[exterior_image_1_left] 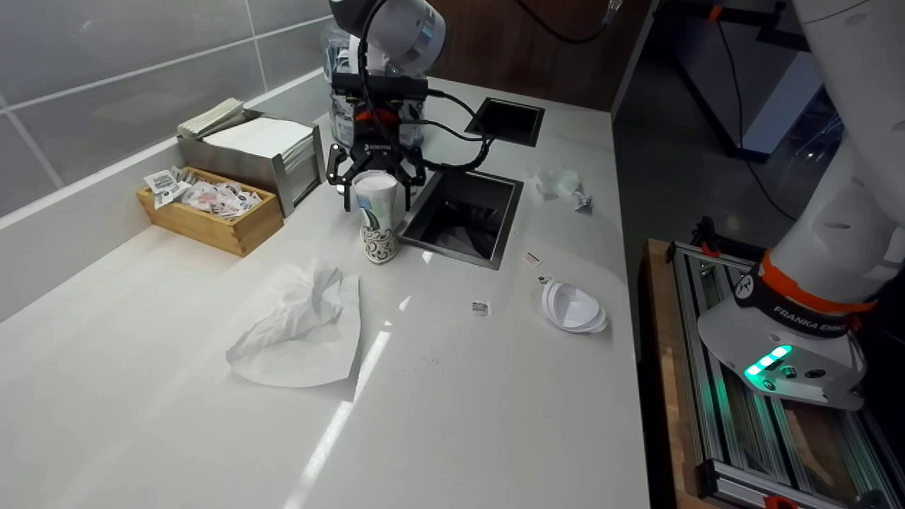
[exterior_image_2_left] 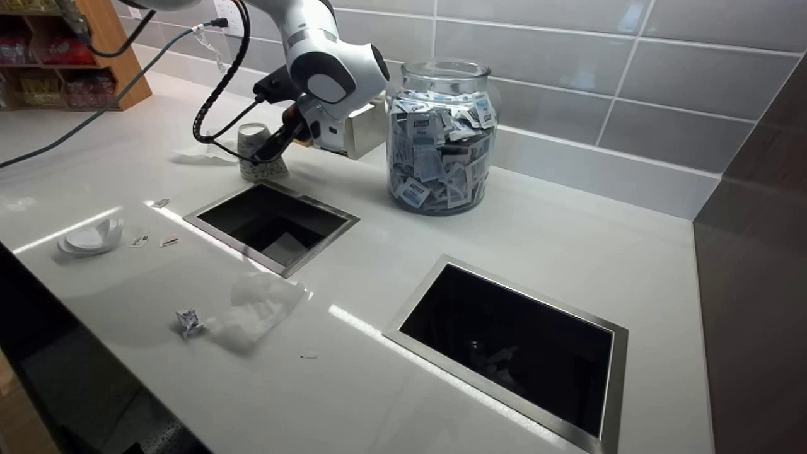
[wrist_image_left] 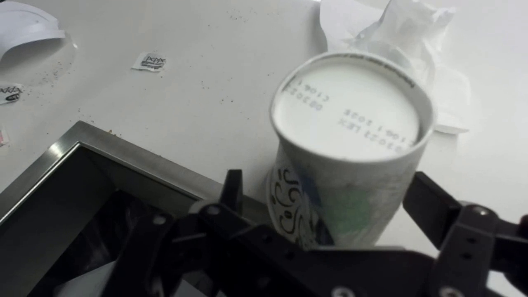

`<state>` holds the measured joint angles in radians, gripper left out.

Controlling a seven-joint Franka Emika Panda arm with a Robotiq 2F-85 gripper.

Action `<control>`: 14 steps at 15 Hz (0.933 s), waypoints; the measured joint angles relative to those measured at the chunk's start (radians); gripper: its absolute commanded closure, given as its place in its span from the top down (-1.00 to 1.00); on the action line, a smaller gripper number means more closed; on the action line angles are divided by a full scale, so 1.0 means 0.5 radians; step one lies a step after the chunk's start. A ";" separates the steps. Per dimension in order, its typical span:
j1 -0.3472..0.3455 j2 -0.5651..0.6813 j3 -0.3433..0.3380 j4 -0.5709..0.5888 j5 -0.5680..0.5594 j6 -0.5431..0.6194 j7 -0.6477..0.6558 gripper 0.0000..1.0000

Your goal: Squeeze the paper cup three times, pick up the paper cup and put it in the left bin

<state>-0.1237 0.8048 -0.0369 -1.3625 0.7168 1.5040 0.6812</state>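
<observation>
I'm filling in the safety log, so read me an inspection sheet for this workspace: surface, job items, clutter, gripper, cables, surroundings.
Surface: white counter, scattered dark specks, streaks of glare.
Job items: paper cup, upside down beside the left bin; right bin further along.
Clutter: crumpled tissue, filmy scrap, balled wrapper, nested white paper pieces, pepper packet scrap.
Gripper: open, fingers on opposite sides of the paper cup; contact unclear.
Cables: black cable sags beside the gripper; blue cable crosses an exterior view.
Surroundings: tiled wall, glass jar of packets, napkin holder, wooden packet box.
</observation>
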 measured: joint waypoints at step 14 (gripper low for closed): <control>0.010 0.024 0.000 0.000 -0.001 0.000 -0.029 -0.95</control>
<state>-0.1189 0.8166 -0.0367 -1.3625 0.7162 1.5039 0.6669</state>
